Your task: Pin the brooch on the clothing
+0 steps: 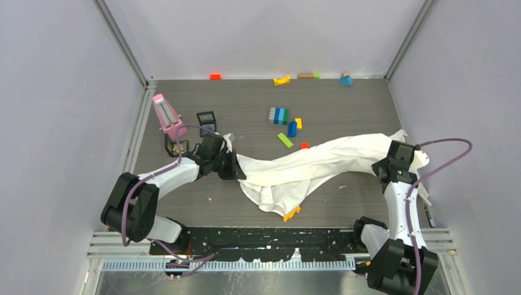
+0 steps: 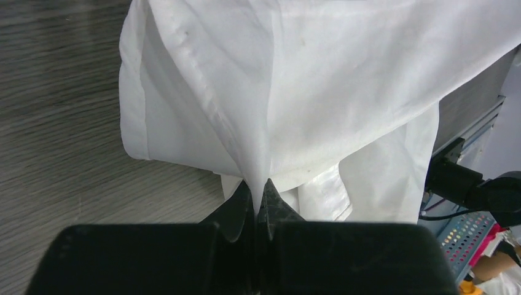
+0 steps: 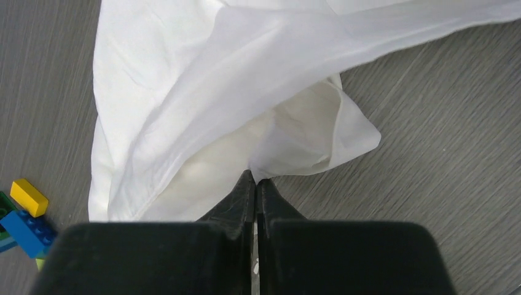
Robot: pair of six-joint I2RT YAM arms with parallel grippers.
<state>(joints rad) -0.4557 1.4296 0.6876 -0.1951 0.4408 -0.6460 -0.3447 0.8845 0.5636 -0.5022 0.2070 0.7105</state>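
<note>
I had both end effectors pinched shut on the clothing [image 1: 301, 167]: the left end effector [image 2: 261, 184] on a fold toward the surface's left edge, the right end effector [image 3: 255, 179] on a hem by the right edge. I judged this the spreading step. Next called for drawing it taut and laying it flat. I could not pick out the brooch.

The white-shelled left arm [image 1: 169, 176] and white-shelled right arm [image 1: 402, 203] had bulky black joints and bases. A purple cable [image 1: 126, 212] looped along each. Each gripper's wedge-shaped black fingers [image 2: 236, 212] looked glossy, faintly scuffed.
</note>
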